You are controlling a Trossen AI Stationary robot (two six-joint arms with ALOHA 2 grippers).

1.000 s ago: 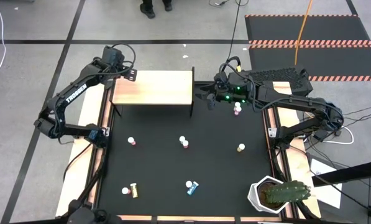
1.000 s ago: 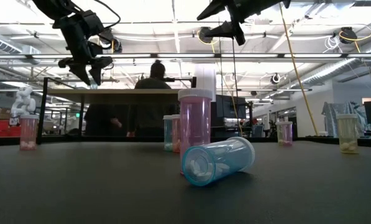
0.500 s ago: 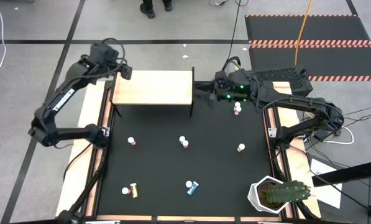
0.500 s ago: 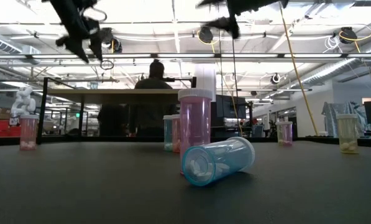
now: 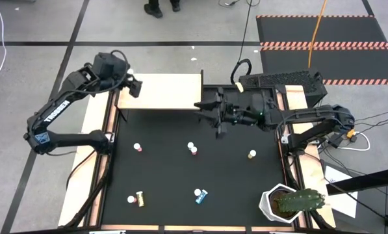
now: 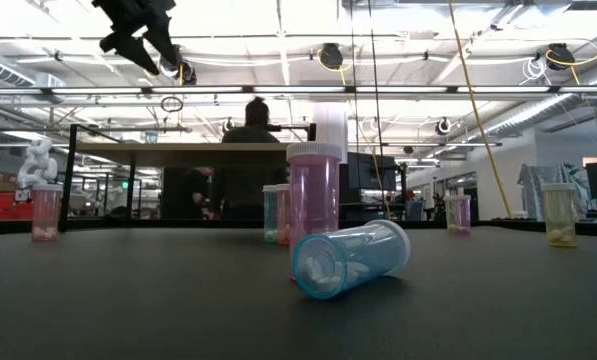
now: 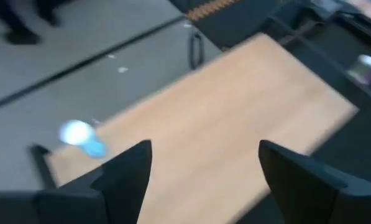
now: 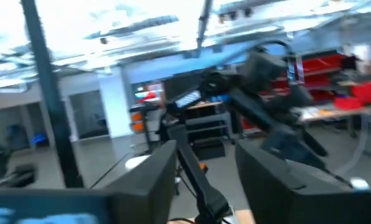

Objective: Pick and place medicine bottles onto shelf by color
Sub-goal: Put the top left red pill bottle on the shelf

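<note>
The left pincer (image 5: 134, 86), fingers spread and empty, hovers at the left end of the pale-wood flat-topped shelf (image 5: 164, 92), where a tiny blue-bodied, white-capped medicine bottle (image 7: 81, 136) stands. The right pincer (image 5: 208, 112), also spread and empty, hangs beside the shelf's right end, above the black bench (image 5: 168, 175).

The shelf (image 5: 160, 91) stands at the far edge of the bench (image 5: 239, 188), left of centre, with one bottle (image 7: 81, 135) standing at its far left corner. The left gripper (image 5: 132, 86) hangs over the shelf's left end; the right gripper (image 5: 206, 112) is just beside its right end. Other medicine bottles (image 5: 193, 149) are scattered singly and in close pairs across the bench in front of the shelf. A potted cactus (image 5: 291, 203) sits at the near right corner
</note>
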